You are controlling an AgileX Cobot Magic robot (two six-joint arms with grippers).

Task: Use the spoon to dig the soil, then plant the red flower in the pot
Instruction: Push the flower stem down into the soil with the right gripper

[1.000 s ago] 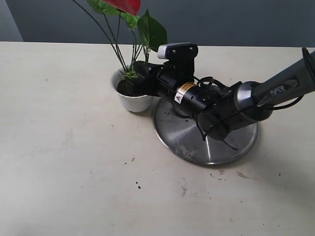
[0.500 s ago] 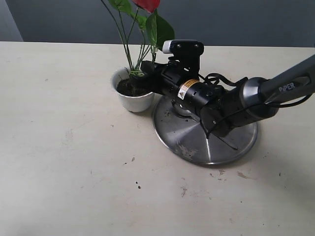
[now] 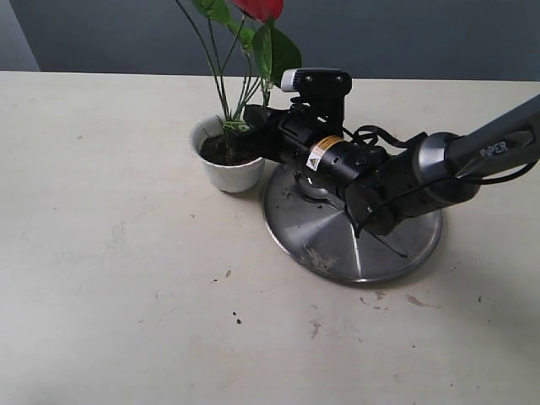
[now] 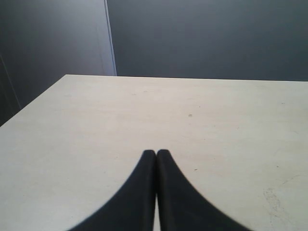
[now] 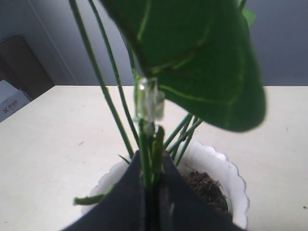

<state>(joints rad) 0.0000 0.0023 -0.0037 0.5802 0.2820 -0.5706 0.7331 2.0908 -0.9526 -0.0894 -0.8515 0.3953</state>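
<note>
Right arm [image 3: 396, 181]: black cylindrical housings, grey forearm link lettered "PIPER" in white. Yellow-and-white warning label [image 3: 319, 155] near the wrist. Black cables [image 3: 371, 137] looped outside. Wrist camera [image 3: 316, 82]: black box, white end. Left claw [image 4: 156, 153]: black tapered fingers [image 4: 139, 192].

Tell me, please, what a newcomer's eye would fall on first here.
The red flower stands out first, its stems in the white pot left of centre, pinched by the right gripper. Beside the pot lies a big steel plate. The left gripper hangs shut above the table.
</note>
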